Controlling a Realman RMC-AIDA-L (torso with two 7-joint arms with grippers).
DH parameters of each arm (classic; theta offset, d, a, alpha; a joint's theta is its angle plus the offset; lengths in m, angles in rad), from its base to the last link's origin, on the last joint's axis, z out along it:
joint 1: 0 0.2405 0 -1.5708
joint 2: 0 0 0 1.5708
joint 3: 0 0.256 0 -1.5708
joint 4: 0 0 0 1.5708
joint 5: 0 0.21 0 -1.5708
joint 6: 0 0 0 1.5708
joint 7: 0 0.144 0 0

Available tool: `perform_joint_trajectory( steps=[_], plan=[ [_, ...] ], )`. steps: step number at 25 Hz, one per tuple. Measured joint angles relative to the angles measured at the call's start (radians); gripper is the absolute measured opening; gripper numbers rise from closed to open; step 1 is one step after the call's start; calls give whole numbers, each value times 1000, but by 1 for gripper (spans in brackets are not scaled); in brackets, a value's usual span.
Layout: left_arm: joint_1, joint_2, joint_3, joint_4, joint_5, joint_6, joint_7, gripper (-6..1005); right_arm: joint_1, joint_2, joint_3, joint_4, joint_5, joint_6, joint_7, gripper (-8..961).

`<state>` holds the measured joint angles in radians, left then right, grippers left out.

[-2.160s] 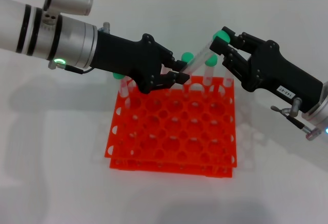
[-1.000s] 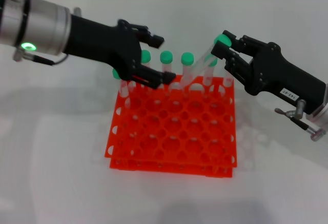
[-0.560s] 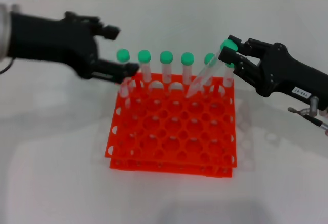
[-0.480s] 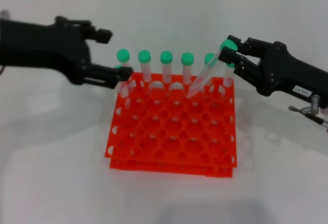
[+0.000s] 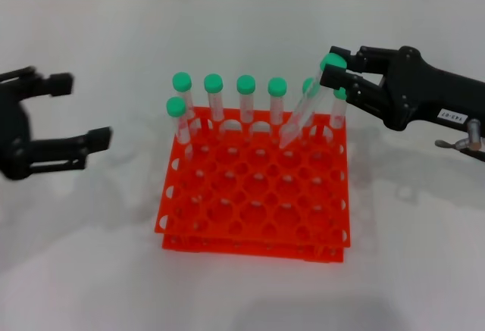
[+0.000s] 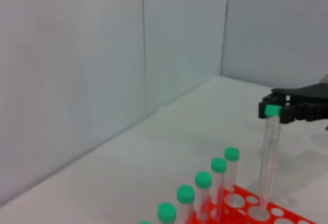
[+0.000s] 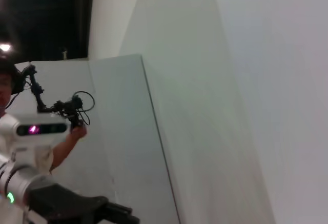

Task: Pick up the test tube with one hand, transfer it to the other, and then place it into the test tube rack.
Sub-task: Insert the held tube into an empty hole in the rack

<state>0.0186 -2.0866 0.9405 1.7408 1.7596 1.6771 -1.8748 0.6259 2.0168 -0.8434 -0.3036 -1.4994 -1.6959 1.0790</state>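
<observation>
White table (image 5: 250,293), right end effector (image 5: 339,81) pinching test tube (image 5: 303,111)

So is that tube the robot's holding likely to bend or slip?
Probably stiff: the test tube stays straight though tilted, pinched at its green cap by the right gripper. Likely light, being clear and seemingly empty. Its smooth wall might slip; its tip hangs above the test tube rack.
</observation>
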Motion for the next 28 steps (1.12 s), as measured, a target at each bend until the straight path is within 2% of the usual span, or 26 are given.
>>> perform_joint_trajectory(
  steps=[4,7,10,13,15,19,28],
  plan=[
    [77,-1,-31,-113,-93,-3,155,879,0,-1,-10,-26,0,-1,24,258],
    [92,0,-69,-233,-105,-3,256,879,0,-1,-13,-40,1,-1,32,258],
    [73,4,-123,-388,-97,-3,359,879,0,0,-14,-43,1,-1,34,259],
    [16,9,-185,-530,-57,5,424,879,2,0,-14,-44,1,-1,34,259],
    [-29,11,-216,-582,-3,12,439,879,3,0,-14,-45,1,-1,34,260],
    [-99,10,-239,-624,114,11,431,880,5,0,-14,-46,1,-1,34,261],
    [-145,10,-241,-635,195,12,434,880,1,4,-27,-96,13,-10,57,262]
  ],
)
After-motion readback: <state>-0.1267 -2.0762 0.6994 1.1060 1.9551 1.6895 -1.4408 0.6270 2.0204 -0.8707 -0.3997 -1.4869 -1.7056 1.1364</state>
